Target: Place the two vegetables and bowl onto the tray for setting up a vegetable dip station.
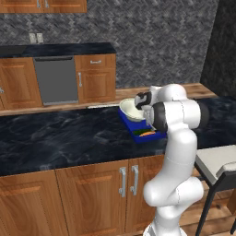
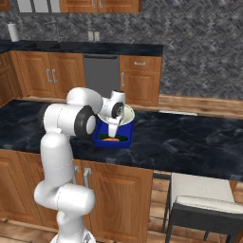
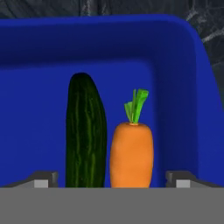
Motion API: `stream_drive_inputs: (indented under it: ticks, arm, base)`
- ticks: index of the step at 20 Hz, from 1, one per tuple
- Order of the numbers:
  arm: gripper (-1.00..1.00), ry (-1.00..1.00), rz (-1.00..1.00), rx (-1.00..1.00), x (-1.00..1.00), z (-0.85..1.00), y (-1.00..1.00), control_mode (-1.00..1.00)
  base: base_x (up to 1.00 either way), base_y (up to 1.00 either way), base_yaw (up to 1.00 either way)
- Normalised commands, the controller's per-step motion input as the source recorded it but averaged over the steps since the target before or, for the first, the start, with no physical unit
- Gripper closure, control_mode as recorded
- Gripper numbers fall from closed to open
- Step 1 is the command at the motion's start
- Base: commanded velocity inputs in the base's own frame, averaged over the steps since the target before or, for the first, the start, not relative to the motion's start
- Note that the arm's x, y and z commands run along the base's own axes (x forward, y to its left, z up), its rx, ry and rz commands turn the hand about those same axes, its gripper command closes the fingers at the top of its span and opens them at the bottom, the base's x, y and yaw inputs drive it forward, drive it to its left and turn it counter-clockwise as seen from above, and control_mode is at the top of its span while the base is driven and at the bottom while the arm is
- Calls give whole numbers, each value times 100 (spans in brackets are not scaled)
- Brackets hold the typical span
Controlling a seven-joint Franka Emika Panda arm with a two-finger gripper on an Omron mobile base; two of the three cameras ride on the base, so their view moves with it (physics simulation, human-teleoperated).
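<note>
In the hand view, lower ends of the cucumber (image 3: 86, 135) and carrot (image 3: 131, 154) were cut off. In the base views, the arm hid part of the tray (image 1: 159, 135).

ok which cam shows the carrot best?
Hand view: the carrot lies close-up beside the dark green vegetable in the tray. Both base views show it as a small orange sliver.
</note>
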Motion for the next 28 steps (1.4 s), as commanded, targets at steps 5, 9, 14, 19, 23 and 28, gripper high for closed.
stream_drive_inputs:
  ticks: [5,9,14,19,23,28]
  arm:
    - [-100,-1,0,0,-10,15,-4,-100]
    - [-100,-1,0,0,-14,19,1,-100]
    - [-100,0,0,0,-18,21,3,-100]
    - [-100,0,6,-5,-26,20,1,-100]
    - [-100,0,17,-3,-30,20,1,-100]
    - [-100,0,22,0,-36,21,4,-100]
  base:
    - [0,0,0]
    - [0,0,0]
    - [0,0,0]
    - [0,0,0]
    - [0,0,0]
    - [0,0,0]
